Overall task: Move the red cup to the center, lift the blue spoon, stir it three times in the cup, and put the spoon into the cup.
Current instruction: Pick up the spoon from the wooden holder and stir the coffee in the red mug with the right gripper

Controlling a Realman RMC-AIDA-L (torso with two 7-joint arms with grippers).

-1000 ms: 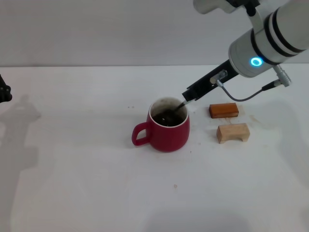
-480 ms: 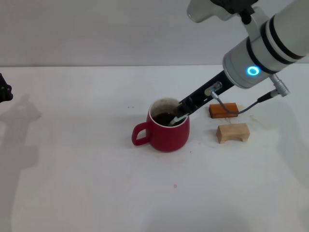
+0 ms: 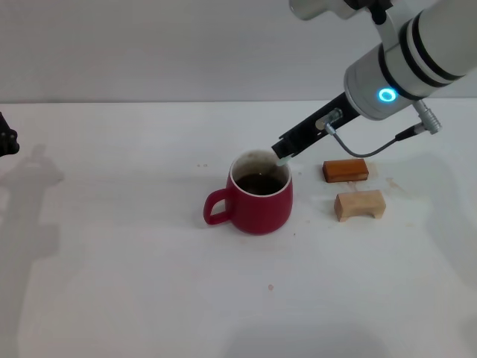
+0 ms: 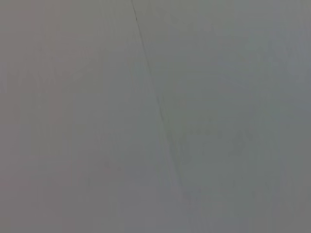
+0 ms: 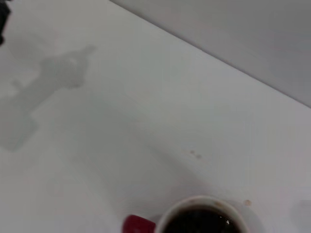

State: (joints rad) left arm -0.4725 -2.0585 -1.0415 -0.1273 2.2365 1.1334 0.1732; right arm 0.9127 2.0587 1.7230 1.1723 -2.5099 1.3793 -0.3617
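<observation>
The red cup stands upright at the middle of the white table, handle toward my left, with dark liquid inside. My right gripper hangs just above the cup's far right rim. It is shut on the blue spoon, of which only a short pale piece shows below the fingertips, over the rim; the spoon's bowl is hidden. The right wrist view shows the cup's pale rim and dark liquid from above. My left gripper is parked at the table's far left edge.
An orange-brown wooden block and a pale arched wooden block lie just right of the cup. A grey wall rises behind the table. The left wrist view shows only a plain grey surface.
My right gripper moved the spoon a little way sideways at the same height, so the spoon's end now sits at the rim.
</observation>
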